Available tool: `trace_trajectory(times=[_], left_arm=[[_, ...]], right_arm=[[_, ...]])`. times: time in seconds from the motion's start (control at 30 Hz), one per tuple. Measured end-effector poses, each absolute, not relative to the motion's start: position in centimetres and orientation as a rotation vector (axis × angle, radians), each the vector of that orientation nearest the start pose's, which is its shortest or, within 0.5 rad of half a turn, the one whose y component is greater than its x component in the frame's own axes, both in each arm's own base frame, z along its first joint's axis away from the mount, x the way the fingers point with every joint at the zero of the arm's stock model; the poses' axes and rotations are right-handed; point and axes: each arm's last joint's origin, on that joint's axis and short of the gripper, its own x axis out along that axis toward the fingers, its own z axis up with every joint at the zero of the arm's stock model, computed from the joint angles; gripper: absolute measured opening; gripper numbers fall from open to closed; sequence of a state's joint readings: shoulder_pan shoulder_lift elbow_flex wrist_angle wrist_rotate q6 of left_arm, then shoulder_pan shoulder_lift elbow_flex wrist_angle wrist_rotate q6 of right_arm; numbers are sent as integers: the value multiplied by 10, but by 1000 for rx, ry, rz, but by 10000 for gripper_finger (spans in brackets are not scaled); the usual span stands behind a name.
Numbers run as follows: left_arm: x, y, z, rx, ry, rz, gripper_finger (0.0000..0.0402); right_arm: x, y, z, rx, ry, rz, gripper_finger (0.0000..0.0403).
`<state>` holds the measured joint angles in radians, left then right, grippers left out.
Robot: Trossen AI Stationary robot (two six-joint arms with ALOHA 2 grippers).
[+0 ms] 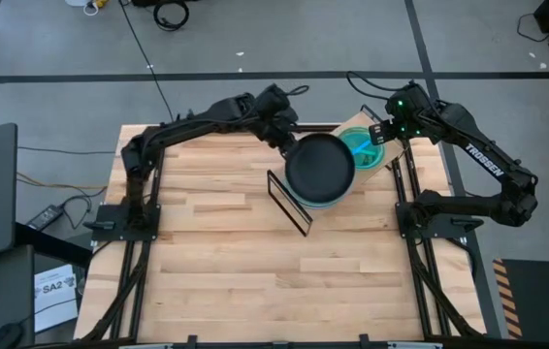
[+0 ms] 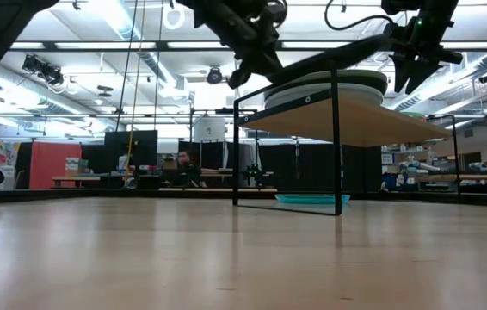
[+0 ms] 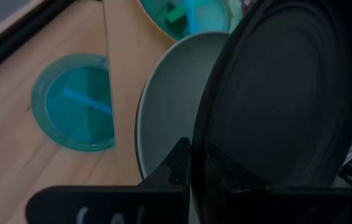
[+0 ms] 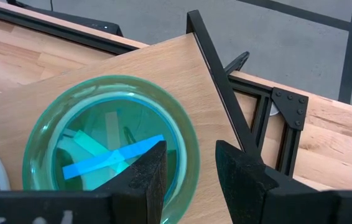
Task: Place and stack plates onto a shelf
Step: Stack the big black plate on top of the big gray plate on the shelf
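My left gripper (image 1: 289, 143) is shut on a black plate (image 1: 320, 165), which it holds tilted over a stack of pale plates (image 2: 325, 89) on the wooden shelf (image 2: 364, 120). A mint plate (image 3: 170, 106) tops that stack. A small teal plate (image 4: 111, 149) with blue and green strips in it lies flat on the shelf's right part. My right gripper (image 4: 191, 174) stands open over that plate's rim, one finger above the inside and one above the outside. A second teal plate (image 2: 311, 199) lies on the table under the shelf. My left gripper pinches the black plate's rim (image 3: 194, 155) between its two fingers, on the plate's far-left side. The fingers slant down from the table's far left. The plate is lifted and tilted, its held edge low and its opposite edge (image 2: 385, 40) high above the stack. My right gripper straddles the teal plate's rim (image 4: 185, 146); I cannot tell whether a finger touches it.
The shelf's black wire frame (image 1: 289, 204) stands out toward the table's middle. The table's near half (image 1: 255, 281) is bare wood. Beyond the table a person sits at a desk (image 2: 183, 164) in the room.
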<state>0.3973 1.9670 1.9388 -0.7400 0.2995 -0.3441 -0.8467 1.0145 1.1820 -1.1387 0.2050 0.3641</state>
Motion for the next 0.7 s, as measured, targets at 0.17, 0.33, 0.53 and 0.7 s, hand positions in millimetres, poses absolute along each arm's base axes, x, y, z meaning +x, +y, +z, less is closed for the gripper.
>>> trace_trajectory(times=[0.17,0.33,0.53,0.7], left_arm=[[408,164,326,-603,728,228,17],[406,164,323,-612,767,245,17],[406,164,319,-618,794,254,39],[406,164,319,-598,796,247,44]], right_arm=[[106,-129,348,625,783,-1140,143],[106,-129,348,625,783,-1140,143],[106,-129,348,625,783,-1140,143],[106,-129,348,625,784,-1140,143]])
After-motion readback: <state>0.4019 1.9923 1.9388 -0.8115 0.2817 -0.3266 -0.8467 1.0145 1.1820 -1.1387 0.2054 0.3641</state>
